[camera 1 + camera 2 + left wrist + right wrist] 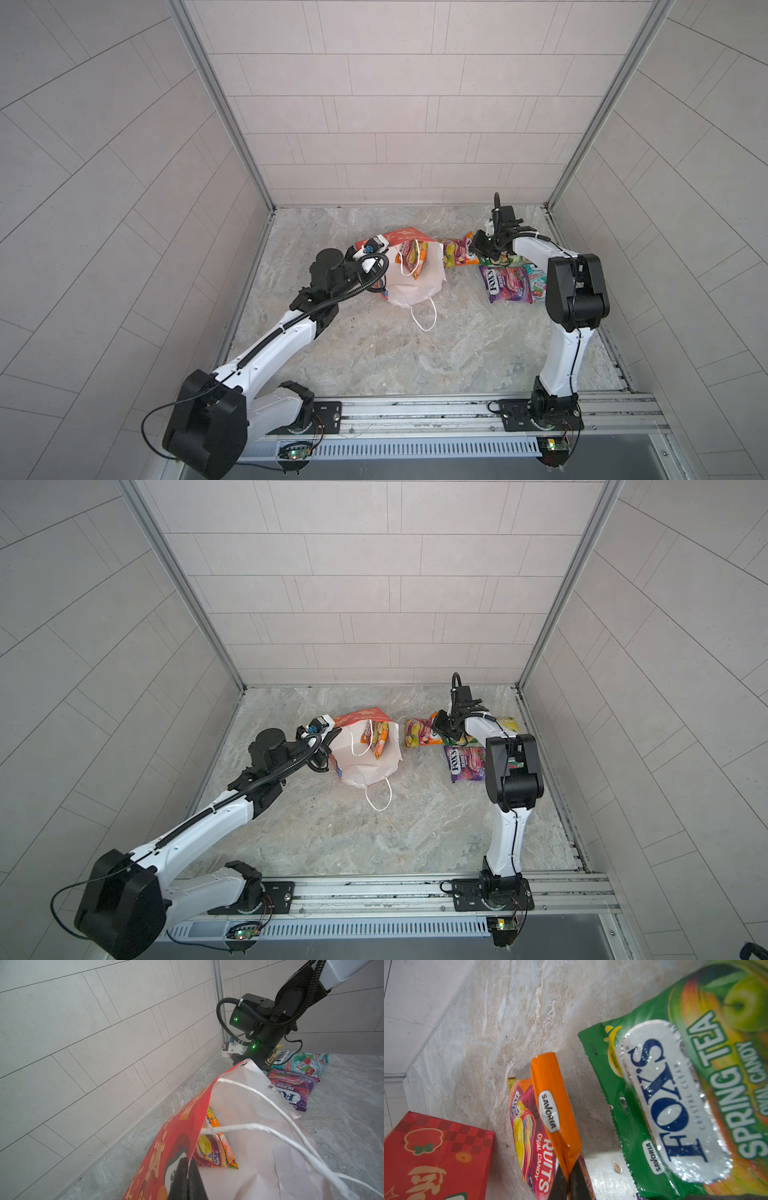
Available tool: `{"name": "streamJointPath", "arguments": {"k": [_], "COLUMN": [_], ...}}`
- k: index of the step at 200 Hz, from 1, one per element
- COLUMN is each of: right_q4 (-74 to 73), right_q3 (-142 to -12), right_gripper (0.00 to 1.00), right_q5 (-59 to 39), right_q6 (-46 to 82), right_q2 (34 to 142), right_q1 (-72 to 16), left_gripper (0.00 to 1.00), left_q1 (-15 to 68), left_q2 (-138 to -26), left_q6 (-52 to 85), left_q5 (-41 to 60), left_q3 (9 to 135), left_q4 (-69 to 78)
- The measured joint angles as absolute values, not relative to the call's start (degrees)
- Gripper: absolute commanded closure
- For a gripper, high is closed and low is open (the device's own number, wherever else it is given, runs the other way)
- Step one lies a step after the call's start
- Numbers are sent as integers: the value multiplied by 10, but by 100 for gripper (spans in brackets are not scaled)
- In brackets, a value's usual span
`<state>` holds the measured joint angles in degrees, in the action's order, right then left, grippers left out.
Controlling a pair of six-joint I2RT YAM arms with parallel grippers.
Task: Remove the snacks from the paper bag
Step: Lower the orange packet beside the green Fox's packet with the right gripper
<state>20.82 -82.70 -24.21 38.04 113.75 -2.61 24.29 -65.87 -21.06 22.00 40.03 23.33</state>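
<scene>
The red paper bag [409, 286] lies tipped with its white inside showing in both top views. My left gripper [188, 1163] is shut on the bag's red rim [182, 1126], at the bag's left side [384, 266]. One orange snack packet [212, 1151] lies inside the bag [378, 739]. My right gripper [569, 1174] is shut on an orange snack packet [552, 1095], right of the bag [478, 245]. Beside it on the table lie a green packet, a purple one [505, 282] and a teal one [536, 282].
A yellow packet [507, 723] lies behind the right arm. A white cord handle [424, 316] trails from the bag onto the marble table [415, 357]. Tiled walls close in the left, back and right sides. A metal rail [415, 411] runs along the front.
</scene>
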Motion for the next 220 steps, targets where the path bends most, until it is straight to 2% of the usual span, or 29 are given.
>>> {"name": "streamJointPath", "arguments": {"k": [26, 55, 77, 141, 220], "right_q4": [211, 213, 215, 247, 256], "right_q3": [-835, -855, -861, -867, -855], "right_gripper": [89, 80, 77, 78, 82], "right_q5": [-241, -239, -239, -236, -204], "right_q6": [380, 377, 375, 375, 358], "right_q2": [1143, 1155, 1155, 1152, 1083], "right_q1": [-26, -26, -26, -25, -26], "left_gripper": [100, 100, 100, 100, 100], "left_q1": [243, 243, 243, 243, 243], "left_q2": [-659, -659, -659, -659, -659], "left_q6": [-211, -211, -211, -211, -211], "left_q5": [220, 220, 220, 220, 220], "left_q3": [400, 400, 400, 400, 400], "left_q4": [233, 233, 233, 233, 233]}}
